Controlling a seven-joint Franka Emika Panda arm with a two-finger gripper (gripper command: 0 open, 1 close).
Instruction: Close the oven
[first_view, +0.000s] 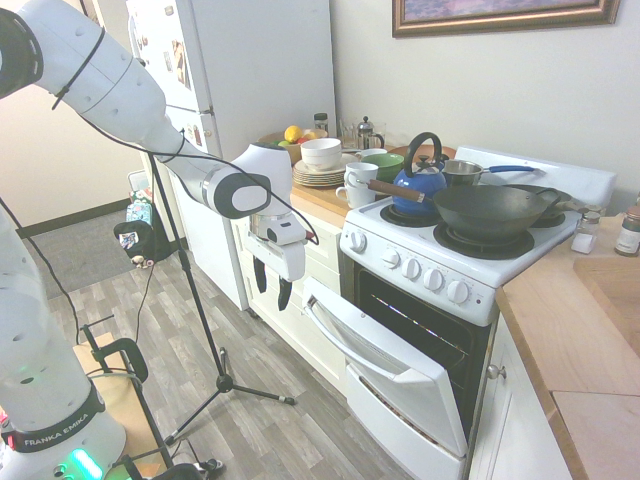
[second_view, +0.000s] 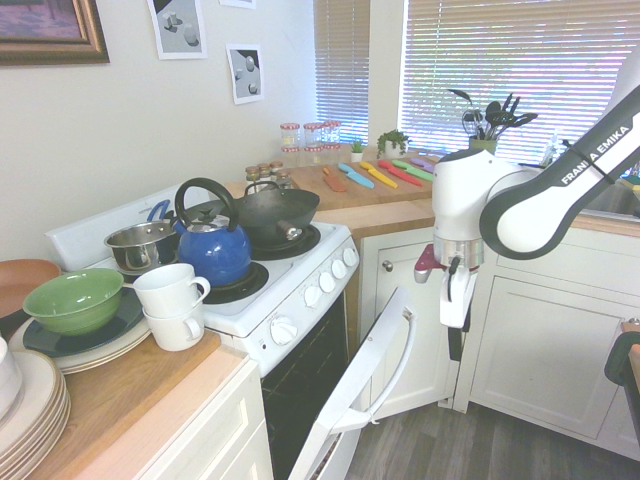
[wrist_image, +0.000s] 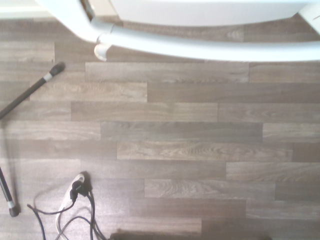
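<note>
The fingers (first_view: 271, 287) hang released, pointing down, gripping nothing, just beside the bar handle (first_view: 352, 350) of the oven (first_view: 420, 330), whose door (second_view: 368, 385) stands partly dropped open. "FRANKA EMIKA" is printed on the arm (second_view: 600, 150). Grey wood-plank floor (wrist_image: 175, 135) lies below; a wooden countertop (first_view: 570, 320) flanks the oven under a plain wall.

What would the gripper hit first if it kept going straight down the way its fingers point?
Probably the wood floor: the gripper points down beside the oven door's bar handle, which seems just off that line, though depth is unclear.
</note>
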